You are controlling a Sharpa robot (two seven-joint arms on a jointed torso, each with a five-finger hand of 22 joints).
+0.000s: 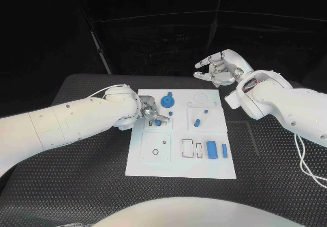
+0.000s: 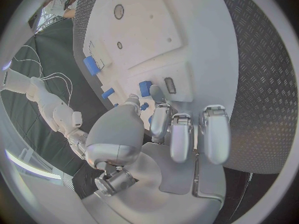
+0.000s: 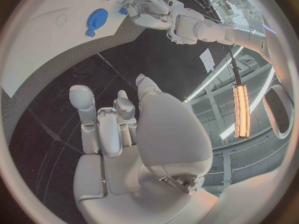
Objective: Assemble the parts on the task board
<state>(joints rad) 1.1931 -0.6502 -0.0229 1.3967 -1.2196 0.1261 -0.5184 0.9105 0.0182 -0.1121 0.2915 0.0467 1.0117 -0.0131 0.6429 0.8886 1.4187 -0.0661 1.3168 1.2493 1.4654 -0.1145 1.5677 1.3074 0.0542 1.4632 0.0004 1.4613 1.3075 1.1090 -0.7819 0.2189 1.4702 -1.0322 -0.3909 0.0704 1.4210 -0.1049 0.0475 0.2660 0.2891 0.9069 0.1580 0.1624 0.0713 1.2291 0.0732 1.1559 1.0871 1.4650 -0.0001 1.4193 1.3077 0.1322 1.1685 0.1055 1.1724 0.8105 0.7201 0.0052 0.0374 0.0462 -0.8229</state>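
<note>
The white task board [image 1: 180, 163] lies mid-table. My left hand [image 1: 150, 113] is down at the board's left side; its thumb and a finger pinch a small blue block [image 1: 158, 122], seen close between the fingertips [image 2: 156, 95] as the block [image 2: 145, 88] beside a slot. A blue gear [image 1: 168, 100] sits near the board's far edge, with a tiny blue piece [image 1: 171, 113] below it. Two blue pegs [image 1: 197, 123] lie right of centre. A blue cylinder [image 1: 212, 150] and a thin blue bar [image 1: 224, 150] lie at the right. My right hand [image 1: 221, 67] hangs raised beyond the far right corner, fingers curled toward the thumb, empty.
A raised white plate with holes [image 1: 156, 146] occupies the board's near left. The black ribbed table [image 1: 272, 179] surrounds the board. In the right wrist view my right hand [image 3: 118, 129] is high over the table, with the gear [image 3: 96, 18] and my left hand [image 3: 152, 12] beyond it.
</note>
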